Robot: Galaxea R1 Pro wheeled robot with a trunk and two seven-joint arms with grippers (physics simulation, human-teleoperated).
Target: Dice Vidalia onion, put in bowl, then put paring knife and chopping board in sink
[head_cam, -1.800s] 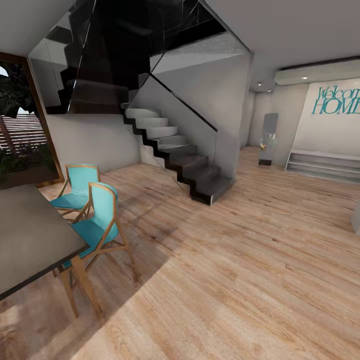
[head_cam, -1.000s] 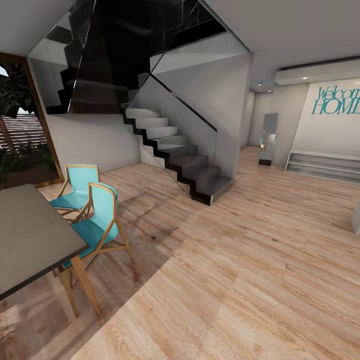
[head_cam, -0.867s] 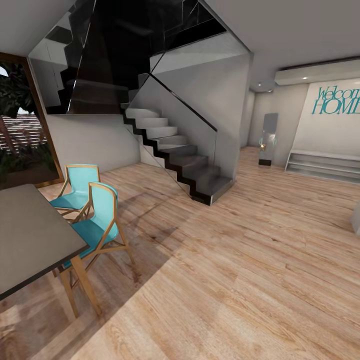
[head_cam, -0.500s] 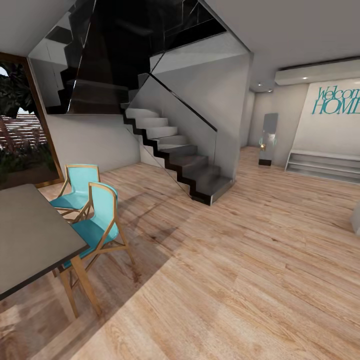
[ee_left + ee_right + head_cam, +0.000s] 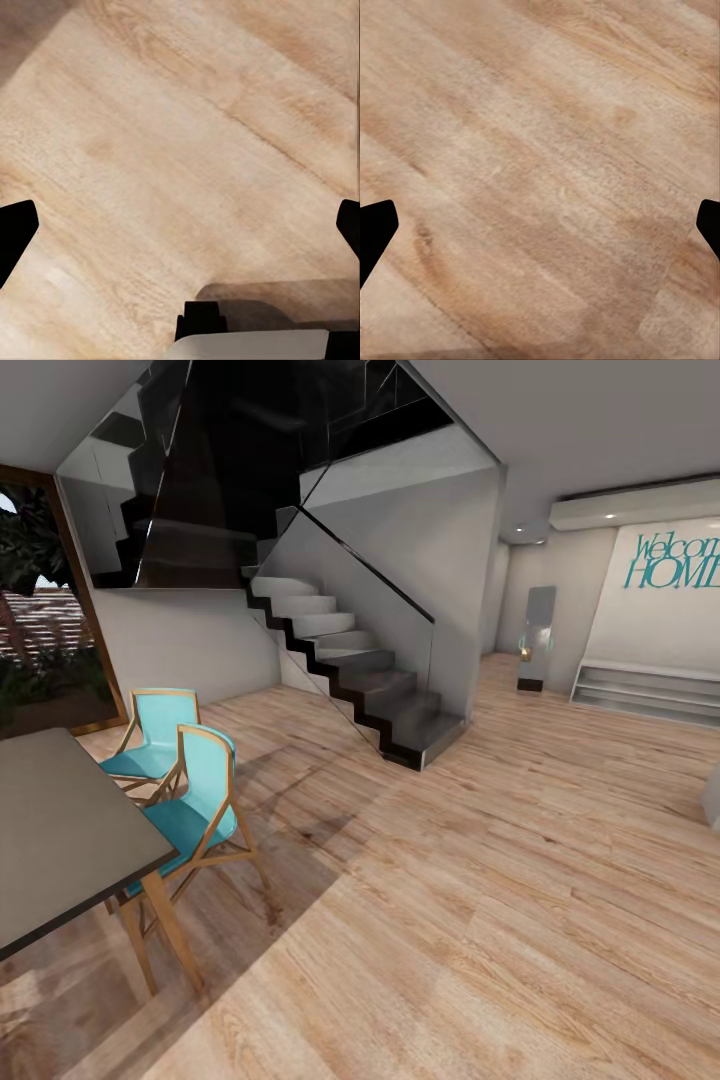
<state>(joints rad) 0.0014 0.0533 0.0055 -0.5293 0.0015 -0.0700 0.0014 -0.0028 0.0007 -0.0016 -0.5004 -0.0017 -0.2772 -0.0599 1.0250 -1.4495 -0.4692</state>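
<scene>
Beneath my spread, empty left fingers (image 5: 15,232) and right fingers (image 5: 375,229) lies only wooden floor (image 5: 480,920), so the kitchen, onion and every step remain ahead, I judge.

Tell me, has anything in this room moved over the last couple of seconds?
Nothing visibly moved. The staircase, the two turquoise chairs, the grey table and the wooden floor sit just where they were, so the camera has held steady too. Both grippers point down at the floor, fingers spread wide, holding nothing.
</scene>
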